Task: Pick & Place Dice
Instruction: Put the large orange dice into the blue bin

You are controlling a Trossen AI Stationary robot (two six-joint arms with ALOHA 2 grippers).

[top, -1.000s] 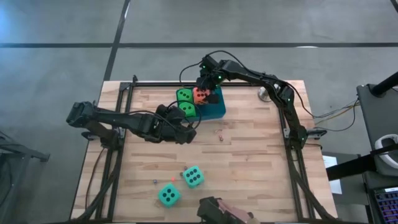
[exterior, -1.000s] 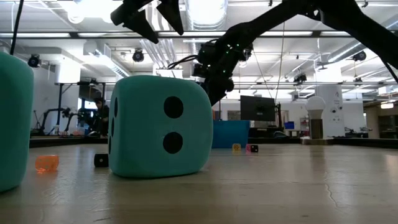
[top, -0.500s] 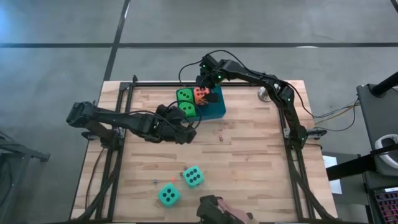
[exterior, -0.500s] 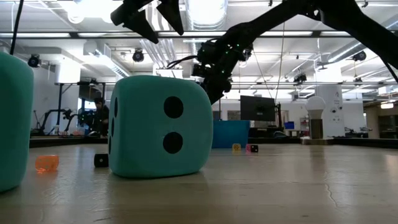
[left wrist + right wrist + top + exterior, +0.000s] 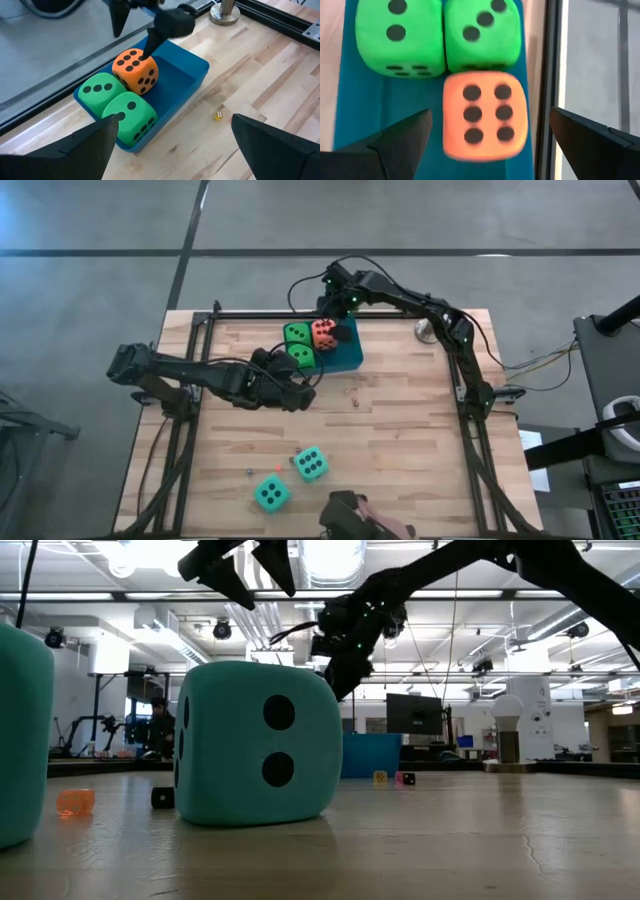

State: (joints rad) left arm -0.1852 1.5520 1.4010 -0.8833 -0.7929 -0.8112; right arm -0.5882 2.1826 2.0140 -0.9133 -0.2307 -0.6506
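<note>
The blue tray (image 5: 347, 356) sits near the table's far edge. In it rest two bright green dice (image 5: 297, 333) (image 5: 302, 356) and the orange-red die (image 5: 323, 333), also seen in the left wrist view as orange-red die (image 5: 136, 70). Two teal dice (image 5: 311, 464) (image 5: 271, 494) lie on the table near its near edge. My right gripper (image 5: 338, 312) hovers open above the orange-red die (image 5: 484, 116), one finger on each side and clear of it. My left gripper (image 5: 303, 388) is open over bare wood just near-left of the tray.
A small white ball on a metal stand (image 5: 425, 330) stands right of the tray. Tiny dice (image 5: 352, 393) lie on the wood in front of the tray, and more small bits (image 5: 277, 468) beside the teal dice. A dark object (image 5: 350, 520) pokes in at the near edge.
My right gripper has risen from the orange-red die and drawn back a little toward the table's far edge. The die stays in the tray beside the green ones.
</note>
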